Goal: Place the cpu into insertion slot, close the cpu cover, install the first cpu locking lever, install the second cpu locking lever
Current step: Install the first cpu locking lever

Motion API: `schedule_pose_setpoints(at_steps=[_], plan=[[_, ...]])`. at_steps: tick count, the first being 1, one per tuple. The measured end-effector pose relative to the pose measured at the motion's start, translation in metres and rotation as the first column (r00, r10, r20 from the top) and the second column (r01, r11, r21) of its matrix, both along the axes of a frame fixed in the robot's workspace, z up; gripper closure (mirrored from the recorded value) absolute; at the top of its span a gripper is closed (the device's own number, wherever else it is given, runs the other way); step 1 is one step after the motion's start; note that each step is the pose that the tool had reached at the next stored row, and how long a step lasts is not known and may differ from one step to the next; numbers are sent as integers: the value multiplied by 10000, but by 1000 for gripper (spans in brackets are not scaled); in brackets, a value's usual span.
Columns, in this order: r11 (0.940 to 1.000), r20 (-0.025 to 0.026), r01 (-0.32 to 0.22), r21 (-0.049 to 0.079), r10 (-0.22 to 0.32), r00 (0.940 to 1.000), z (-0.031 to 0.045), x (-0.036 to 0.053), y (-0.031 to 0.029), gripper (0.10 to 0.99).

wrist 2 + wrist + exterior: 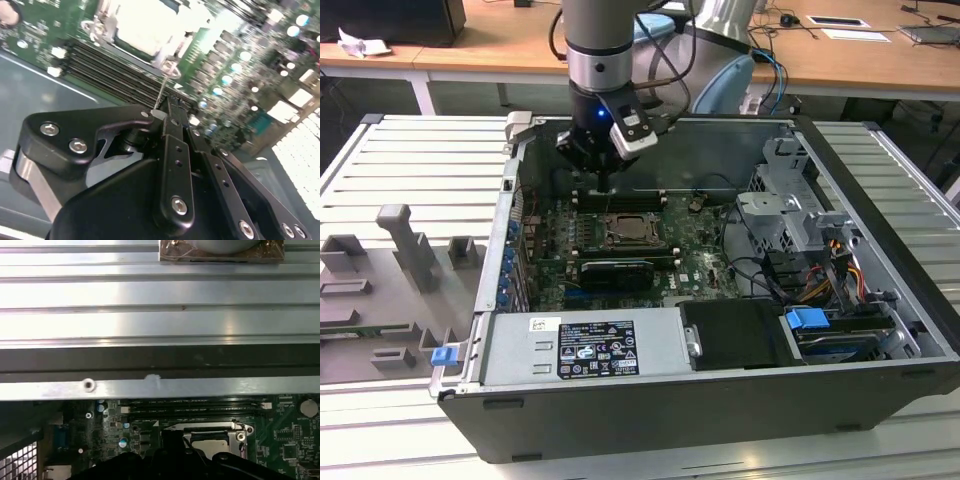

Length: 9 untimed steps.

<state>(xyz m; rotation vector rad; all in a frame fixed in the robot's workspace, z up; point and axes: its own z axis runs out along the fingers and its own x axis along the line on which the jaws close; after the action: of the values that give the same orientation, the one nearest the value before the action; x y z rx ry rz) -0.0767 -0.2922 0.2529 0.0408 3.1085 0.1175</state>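
Cpu sits in the insertion slot near the middle of the green motherboard inside the open computer case, with the cpu cover framing it. In the exterior view my gripper hangs just above the board's far edge, beside the socket's far side, fingers drawn together to a narrow tip with nothing between them that I can see.

In the second wrist view my black fingers meet at a point; a thin metal lever runs from that tip to the pale chip beyond the memory slots.

In the first wrist view the chip lies inside its silver frame, just past my dark gripper body, below the case's metal wall.
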Motion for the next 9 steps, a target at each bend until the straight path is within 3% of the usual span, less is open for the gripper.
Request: schedule_pose_setpoints(at_steps=[6,8,9], plan=[[10000,-1,-42,0,42,10000,-72,233,13,980],[9999,6,-104,1,104,9999,-85,250,17,980],[9998,37,-187,2,187,9998,-88,250,18,980]])
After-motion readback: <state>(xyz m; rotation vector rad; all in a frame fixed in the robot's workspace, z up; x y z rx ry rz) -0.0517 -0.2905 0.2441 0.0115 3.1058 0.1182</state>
